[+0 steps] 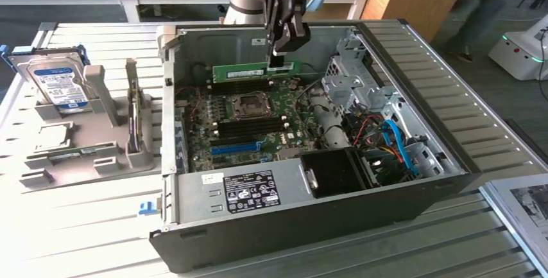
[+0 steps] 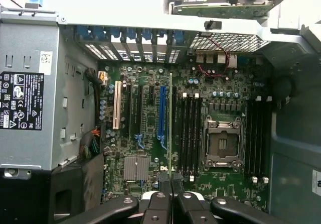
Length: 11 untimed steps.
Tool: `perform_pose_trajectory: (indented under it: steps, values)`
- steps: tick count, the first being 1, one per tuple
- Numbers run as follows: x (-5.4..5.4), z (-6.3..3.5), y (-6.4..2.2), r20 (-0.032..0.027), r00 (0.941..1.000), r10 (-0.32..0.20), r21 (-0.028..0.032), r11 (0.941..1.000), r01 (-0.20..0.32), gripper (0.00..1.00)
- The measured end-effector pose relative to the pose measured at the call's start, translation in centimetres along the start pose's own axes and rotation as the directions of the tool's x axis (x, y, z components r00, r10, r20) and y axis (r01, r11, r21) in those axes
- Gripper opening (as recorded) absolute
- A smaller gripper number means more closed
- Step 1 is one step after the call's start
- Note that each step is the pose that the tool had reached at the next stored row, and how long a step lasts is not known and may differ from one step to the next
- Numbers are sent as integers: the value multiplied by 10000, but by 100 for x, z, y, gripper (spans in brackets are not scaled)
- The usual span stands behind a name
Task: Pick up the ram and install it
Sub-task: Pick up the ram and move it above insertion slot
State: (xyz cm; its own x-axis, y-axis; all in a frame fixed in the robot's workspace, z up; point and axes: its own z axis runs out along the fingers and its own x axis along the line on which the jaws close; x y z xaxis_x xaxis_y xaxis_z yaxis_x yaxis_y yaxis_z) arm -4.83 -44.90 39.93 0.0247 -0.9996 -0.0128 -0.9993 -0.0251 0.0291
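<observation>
The ram [image 1: 254, 71], a narrow green stick, hangs level above the back of the open computer case, and my gripper [image 1: 281, 58] is shut on its end toward the exterior view's right. It floats just over the black memory slots [image 1: 248, 86] of the green motherboard [image 1: 278, 138], apart from them. In the wrist view the ram [image 2: 170, 128] shows edge-on as a thin green line running away from my gripper [image 2: 171, 196], between the blue slot strip [image 2: 161, 111] and a bank of black memory slots [image 2: 190, 133]. The CPU socket [image 2: 220, 143] lies beside those slots.
The case walls [image 1: 445, 117] ring the board. A power supply [image 1: 248, 191], a black fan shroud [image 1: 334, 172] and blue cables [image 1: 398, 143] sit near the front. A grey stand with a hard drive [image 1: 60, 85] is at the exterior view's left. A person's legs [image 1: 479, 8] stand far back.
</observation>
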Motion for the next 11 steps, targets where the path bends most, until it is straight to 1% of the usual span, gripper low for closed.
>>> perform_pose_trajectory:
  steps: [11]
  values:
    - [2, 154, -5, -1, 10000, 0, -1, 10000, 0, 12]
